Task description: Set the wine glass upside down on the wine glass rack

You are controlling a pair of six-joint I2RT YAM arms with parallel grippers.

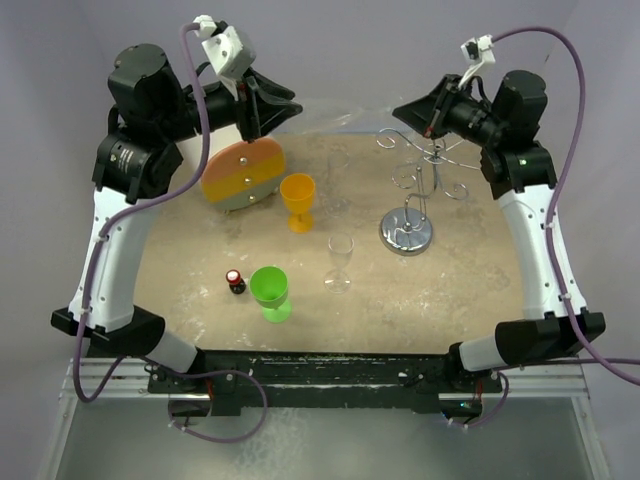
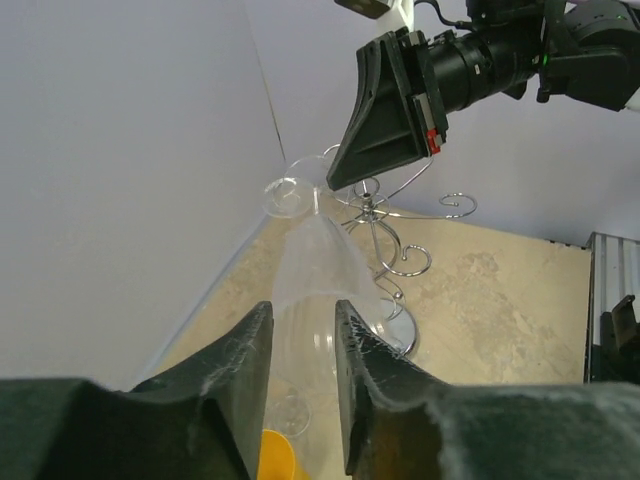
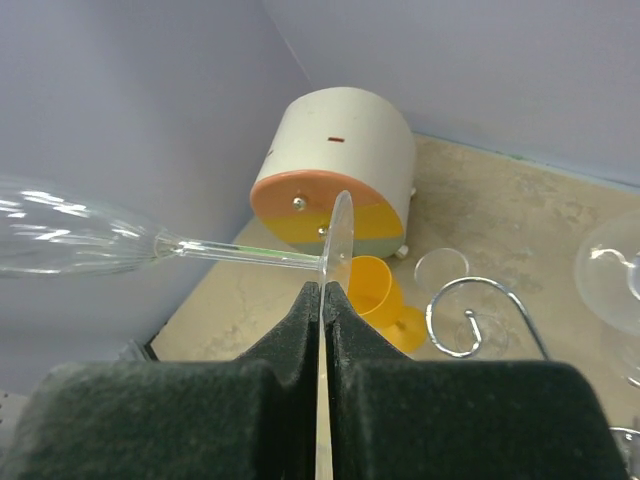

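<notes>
The clear wine glass (image 3: 250, 257) hangs on its side in the air between both arms, high at the back of the table. My right gripper (image 3: 322, 290) is shut on the thin edge of its foot (image 3: 338, 235), with the stem and bowl stretching off to the left. My left gripper (image 2: 303, 320) stands open, its black fingers (image 2: 250, 350) on either side of the bowl (image 2: 315, 260); contact with the glass cannot be made out. The wine glass rack (image 1: 408, 232) stands upright at the back right, its looped arms just below the right gripper (image 1: 428, 118).
On the table stand an orange goblet (image 1: 297, 200), a green goblet (image 1: 270, 292), a second clear wine glass (image 1: 340, 262) and a small red-capped bottle (image 1: 234, 281). A round striped box (image 1: 243, 178) lies under the left gripper (image 1: 262, 118). Grey walls close in behind.
</notes>
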